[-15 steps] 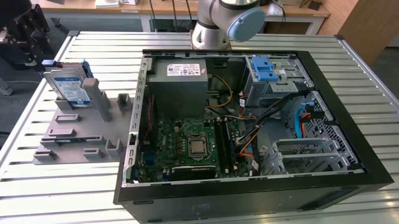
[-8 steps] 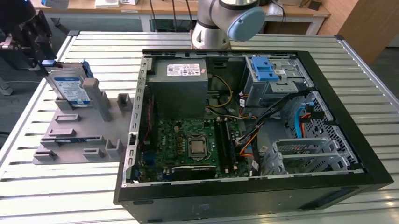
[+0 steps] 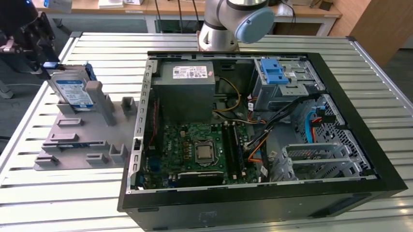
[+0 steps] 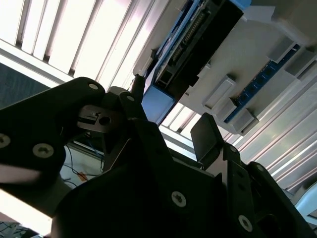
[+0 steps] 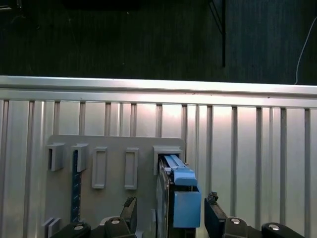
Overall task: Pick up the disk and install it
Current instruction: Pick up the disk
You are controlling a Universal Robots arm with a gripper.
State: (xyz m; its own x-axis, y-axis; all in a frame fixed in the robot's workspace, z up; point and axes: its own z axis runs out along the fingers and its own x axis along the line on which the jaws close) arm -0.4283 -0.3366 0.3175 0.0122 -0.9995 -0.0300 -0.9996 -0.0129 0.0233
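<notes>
Straddling the disk (image 5: 185, 201), the gripper (image 5: 171, 199) has its fingers (image 5: 215, 218) apart, one on each side, w/ the drive edge-on btw. them in the first wrist view. No pad is seen pressing on it. The gaps look uneven: one finger sits just beside the blue side rail, the other stands further off. Disk location: upright in a slot of the grey holder rack (image 3: 84, 140), upper left of the exterior view, outside the PC case (image 3: 258, 205).

Risks (judged):
- (a) Uneven gaps: the near finger would meet the drive first and shove it sideways, so it tilts or binds in its slot.
- (b) Grip landing on the blue plastic rail rather than the metal body: poss. slip or flex.
- (c) A grey post of the rack stands just beside the disk face, so a crooked lift could catch there.

Edges & room:
- Over the disk there is nothing but the gripper itself.
- The rack lies near the edge of the slatted table (image 3: 65, 203), w/ dark floor beyond, so margin is small on that side.
- Btw. rack and case there is practically no bare table, and the case wall rises as a lip.
- Inside the case, at upper right of the exterior view, the blue-latched drive bay (image 3: 284, 79) is hemmed in by the power supply (image 3: 187, 87) and loose cables (image 3: 255, 145).
</notes>
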